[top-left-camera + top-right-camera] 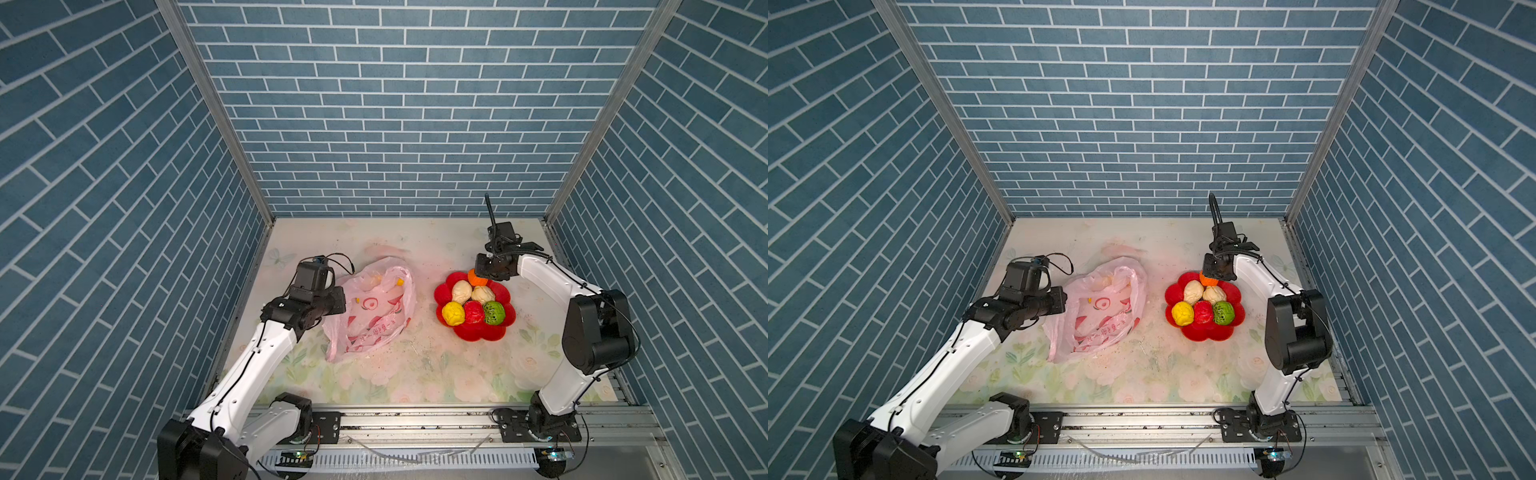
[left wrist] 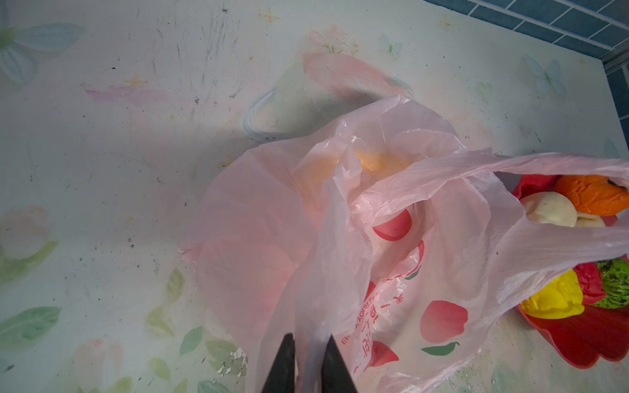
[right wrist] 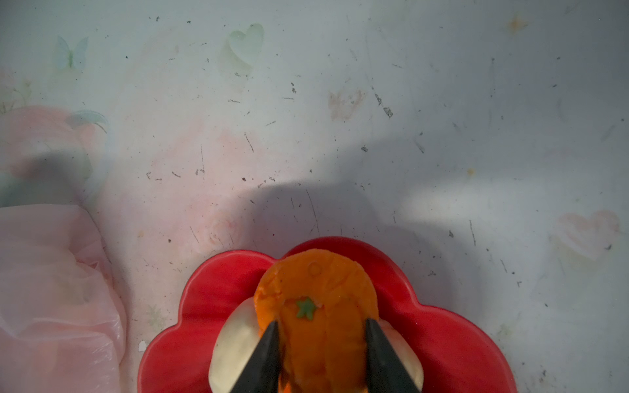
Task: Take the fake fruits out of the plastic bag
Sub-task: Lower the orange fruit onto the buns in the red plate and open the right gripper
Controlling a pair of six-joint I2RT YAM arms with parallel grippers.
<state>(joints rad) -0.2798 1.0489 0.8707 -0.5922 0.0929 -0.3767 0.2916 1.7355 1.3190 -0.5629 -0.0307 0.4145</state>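
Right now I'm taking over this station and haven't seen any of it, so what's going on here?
The right gripper is shut on the orange toy fruit at the red flower-shaped dish, where two cream fruits, a yellow fruit, a red fruit and a green fruit already lie. The left gripper pinches an edge of the pink plastic bag; something yellow shows inside it.

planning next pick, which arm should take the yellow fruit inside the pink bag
Right, probably: the left gripper is shut on the thin pink plastic bag, while the right gripper only needs to release the orange toy fruit over the red flower-shaped dish.
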